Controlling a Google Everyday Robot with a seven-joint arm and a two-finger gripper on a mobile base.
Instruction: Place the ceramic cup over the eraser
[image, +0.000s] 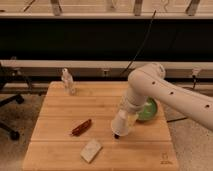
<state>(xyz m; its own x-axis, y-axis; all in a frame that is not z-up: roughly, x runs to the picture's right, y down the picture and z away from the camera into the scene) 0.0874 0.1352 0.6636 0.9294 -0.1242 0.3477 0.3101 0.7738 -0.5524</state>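
My gripper (120, 128) hangs from the white arm over the middle right of the wooden table (55, 115). It is shut on the ceramic cup (122, 121), a small white tapered shape held low, just above the board. The eraser (116, 135) shows only as a small black piece at the cup's lower left edge; the rest of it is hidden by the cup. I cannot tell whether the cup touches the table.
A green bowl (149, 109) sits right behind the arm, partly hidden. A clear small bottle (67, 82) stands at the back left. A reddish-brown elongated thing (81, 127) and a pale beige block (91, 149) lie front left. A chair base (9, 131) is off the left edge.
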